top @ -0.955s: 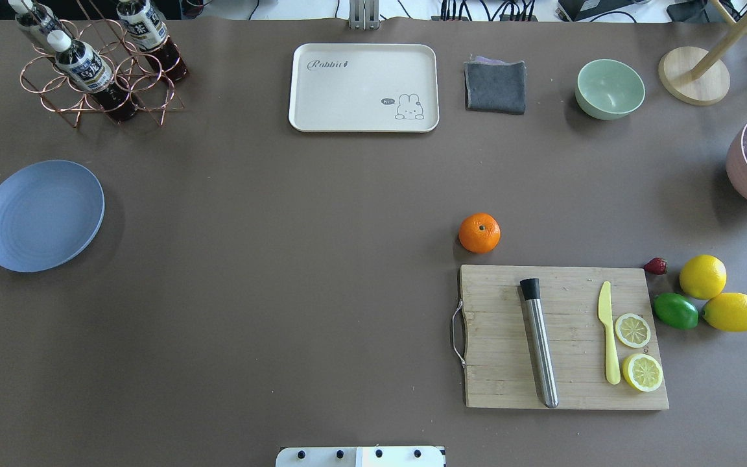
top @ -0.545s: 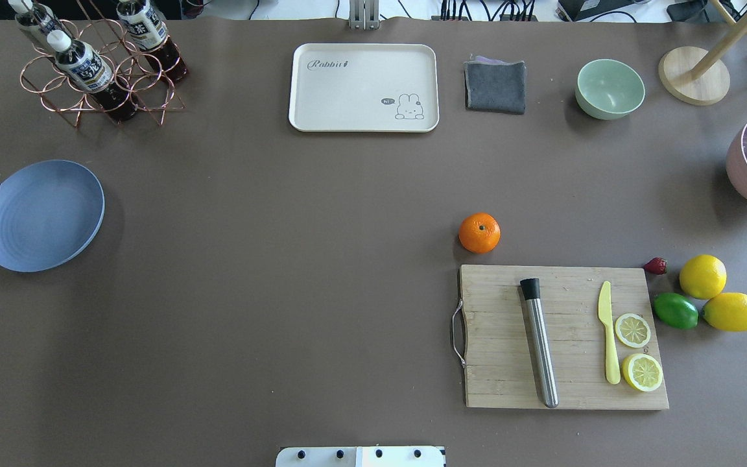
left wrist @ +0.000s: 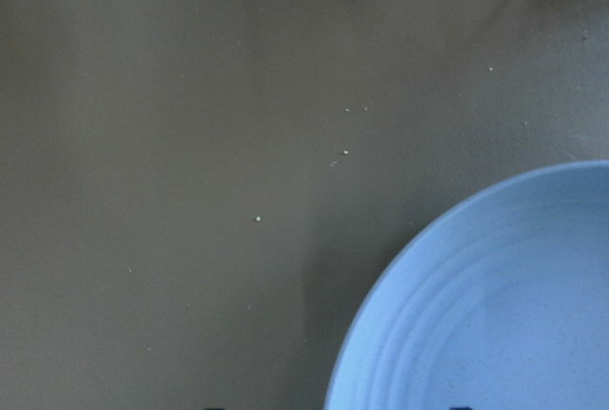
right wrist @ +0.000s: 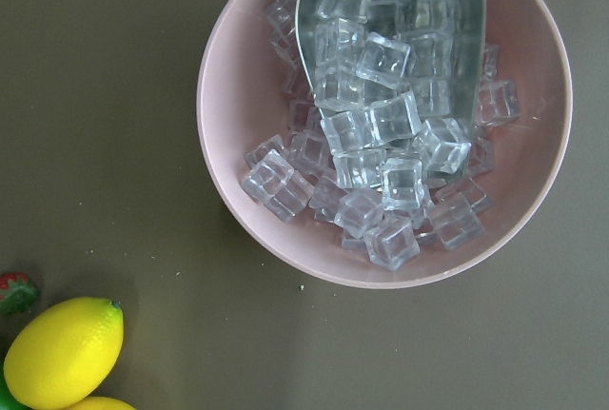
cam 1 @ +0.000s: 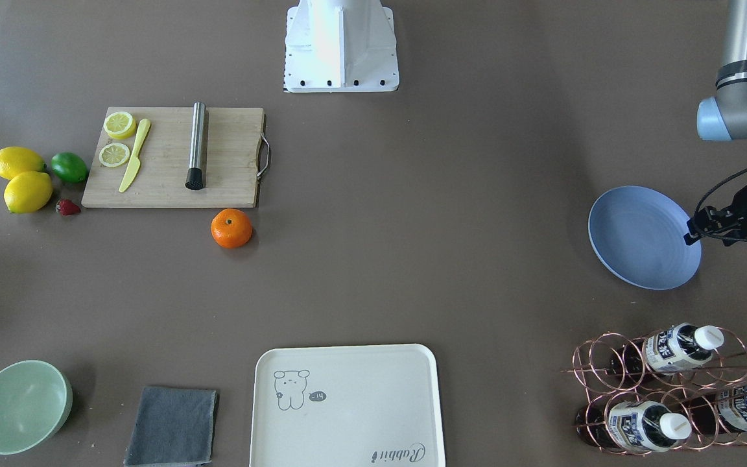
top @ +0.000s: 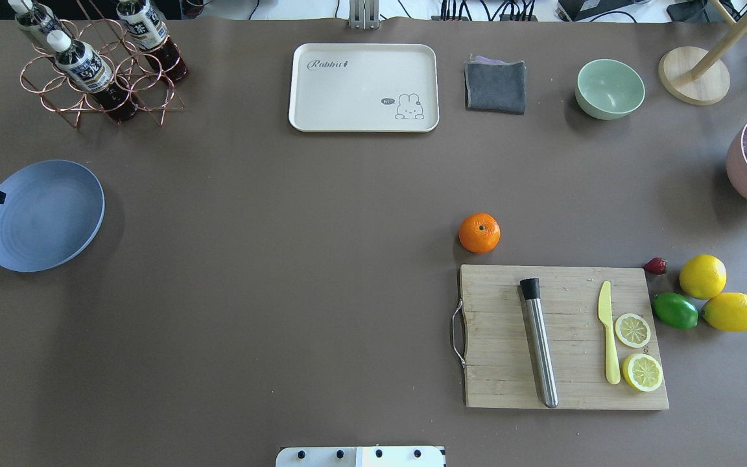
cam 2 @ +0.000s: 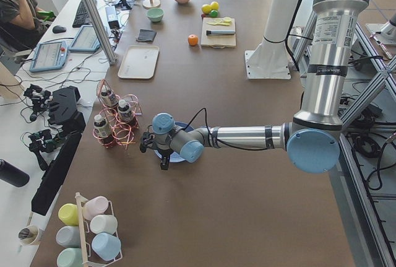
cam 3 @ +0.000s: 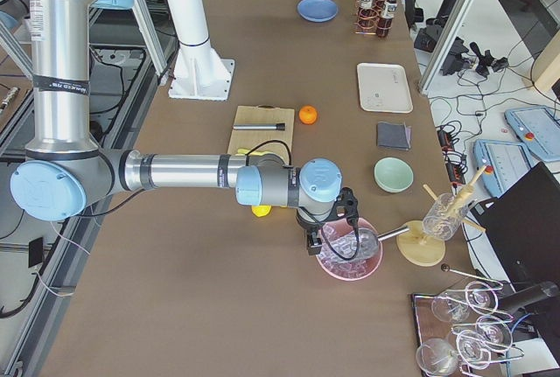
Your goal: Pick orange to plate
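Note:
The orange (top: 479, 233) (cam 1: 231, 228) lies on the brown table just beyond the cutting board's far left corner, with nothing touching it. Far off at the table's left end sits the blue plate (top: 41, 215) (cam 1: 644, 237), with nothing on it. My left gripper (cam 1: 729, 230) (cam 2: 151, 148) hovers at the plate's outer rim; its fingers look spread, with nothing between them. The left wrist view shows the plate's rim (left wrist: 400, 286) and bare table. My right gripper (cam 3: 311, 235) hangs over the pink ice bowl (right wrist: 384, 115), far from the orange, and it is open.
A cutting board (top: 561, 337) holds a steel muddler (top: 539, 344), a yellow knife and two lemon slices. Lemons (top: 702, 276), a lime (top: 675, 311) and a strawberry lie to its right. A cream tray (top: 364, 87), grey cloth, mint bowl (top: 609, 89) and bottle rack (top: 98, 65) line the far edge.
The left gripper's black edge and its cable have come into the overhead view at the left border beside the plate, then shifted slightly nearer. The orange and the plate have not moved.

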Available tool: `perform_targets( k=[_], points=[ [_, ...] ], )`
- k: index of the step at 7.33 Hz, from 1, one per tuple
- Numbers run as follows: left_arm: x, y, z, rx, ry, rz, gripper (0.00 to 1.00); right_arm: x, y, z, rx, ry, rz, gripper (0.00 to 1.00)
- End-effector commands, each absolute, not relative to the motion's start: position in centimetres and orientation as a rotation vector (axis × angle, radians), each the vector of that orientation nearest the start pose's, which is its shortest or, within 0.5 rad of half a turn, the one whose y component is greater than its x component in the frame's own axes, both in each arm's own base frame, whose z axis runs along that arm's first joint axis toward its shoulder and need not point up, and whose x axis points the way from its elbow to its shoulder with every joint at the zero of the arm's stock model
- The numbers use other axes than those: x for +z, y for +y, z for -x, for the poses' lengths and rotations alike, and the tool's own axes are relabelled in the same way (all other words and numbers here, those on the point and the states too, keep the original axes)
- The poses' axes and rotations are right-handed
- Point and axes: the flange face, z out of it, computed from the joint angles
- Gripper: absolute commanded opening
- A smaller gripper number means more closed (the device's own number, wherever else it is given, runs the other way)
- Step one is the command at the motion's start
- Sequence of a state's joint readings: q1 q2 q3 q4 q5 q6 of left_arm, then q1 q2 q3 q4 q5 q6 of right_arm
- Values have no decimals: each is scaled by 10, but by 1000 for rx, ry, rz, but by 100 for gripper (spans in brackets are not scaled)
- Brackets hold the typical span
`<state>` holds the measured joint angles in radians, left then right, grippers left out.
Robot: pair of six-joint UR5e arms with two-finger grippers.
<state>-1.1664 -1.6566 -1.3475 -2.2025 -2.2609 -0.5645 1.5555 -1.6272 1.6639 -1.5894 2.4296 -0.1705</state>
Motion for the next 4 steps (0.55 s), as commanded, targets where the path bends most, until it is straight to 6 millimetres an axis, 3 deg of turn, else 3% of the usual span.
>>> perform_targets(
  k=[1, 4],
  points=[
    [669, -531, -154, 24, 822, -107, 81, 635, -470, -51, -184, -856, -86, 100],
    [670, -531, -154, 1, 828, -98, 74, 630, -471, -47, -194, -854, -92, 100]
  ],
)
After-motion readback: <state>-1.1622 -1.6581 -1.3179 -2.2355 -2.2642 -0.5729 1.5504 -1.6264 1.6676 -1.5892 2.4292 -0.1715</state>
